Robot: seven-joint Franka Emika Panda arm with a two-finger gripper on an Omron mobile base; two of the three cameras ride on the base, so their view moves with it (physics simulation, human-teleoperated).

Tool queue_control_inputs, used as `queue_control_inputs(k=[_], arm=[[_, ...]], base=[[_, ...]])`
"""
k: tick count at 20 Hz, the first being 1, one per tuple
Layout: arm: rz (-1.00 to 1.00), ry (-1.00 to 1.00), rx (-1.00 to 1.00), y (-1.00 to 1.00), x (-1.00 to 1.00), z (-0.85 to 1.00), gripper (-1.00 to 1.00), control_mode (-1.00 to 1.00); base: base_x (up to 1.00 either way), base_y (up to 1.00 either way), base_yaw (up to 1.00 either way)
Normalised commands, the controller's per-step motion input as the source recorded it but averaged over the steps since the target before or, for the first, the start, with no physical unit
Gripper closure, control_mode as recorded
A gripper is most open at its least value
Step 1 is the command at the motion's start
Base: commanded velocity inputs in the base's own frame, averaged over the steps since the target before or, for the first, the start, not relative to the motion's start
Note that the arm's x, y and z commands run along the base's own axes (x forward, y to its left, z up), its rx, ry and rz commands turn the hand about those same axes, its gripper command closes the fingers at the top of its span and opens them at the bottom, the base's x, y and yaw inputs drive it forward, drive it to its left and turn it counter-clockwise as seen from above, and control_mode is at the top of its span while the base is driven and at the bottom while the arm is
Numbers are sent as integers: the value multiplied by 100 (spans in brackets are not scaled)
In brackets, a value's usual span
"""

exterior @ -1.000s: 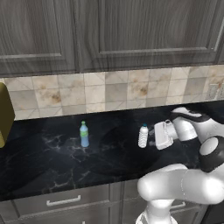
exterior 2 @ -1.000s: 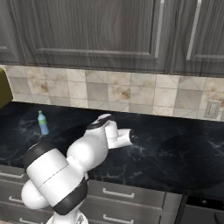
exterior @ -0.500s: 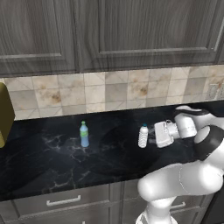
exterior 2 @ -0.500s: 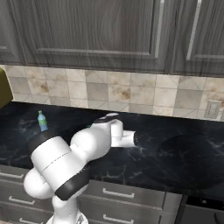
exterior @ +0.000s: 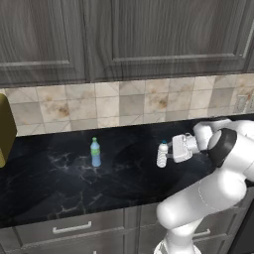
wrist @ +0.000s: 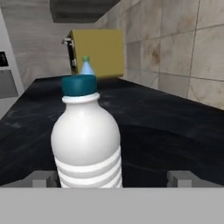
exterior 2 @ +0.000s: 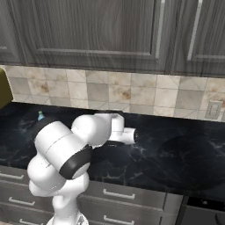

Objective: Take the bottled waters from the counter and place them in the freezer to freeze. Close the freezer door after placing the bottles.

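The whitish ribbed bottled water [exterior: 162, 155] with a blue cap stands upright on the black counter [exterior: 124, 183]. My gripper [exterior: 168, 153] is level with it at its right side, jaws open. In the hand view this bottle [wrist: 87, 144] is close up, left of centre between my two fingertips [wrist: 181, 178], with a gap on each side; my gripper [wrist: 111, 179] holds nothing. The other bottled water [exterior: 95, 153], green cap and green label, stands farther left; its top [wrist: 86, 65] peeks over the near bottle's cap, and its cap [exterior 2: 40, 115] shows past my arm.
An olive-yellow box [wrist: 96, 52] stands on the counter's left end against the tiled wall. The freezer's flat grey front [wrist: 4, 74] rises beyond that end. Dark wood cabinets [exterior: 124, 39] hang overhead. Grey drawers [exterior 2: 114, 195] run under the counter. A wall outlet [exterior 2: 212, 110] sits at the right.
The hand has crept slightly left toward the ribbed bottle while the elbow swung up and to the right. The jaws stayed open and both bottles stayed put.
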Motion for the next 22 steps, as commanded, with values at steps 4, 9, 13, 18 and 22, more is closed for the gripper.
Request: queue_control_inputs(k=[4,9,13,18,22], arm=[[6,0,0,10,-8,0,-100,-100],[12,0,0,20,-16,0,-100,-100],[7,0,0,21,-2,0,-100,-100],[1,0,0,14,0,0,-100,-100],[1,0,0,15,0,0,-100,-100]], base=[[0,0,0],[0,0,0],[0,0,0],[0,0,0],[0,0,0]])
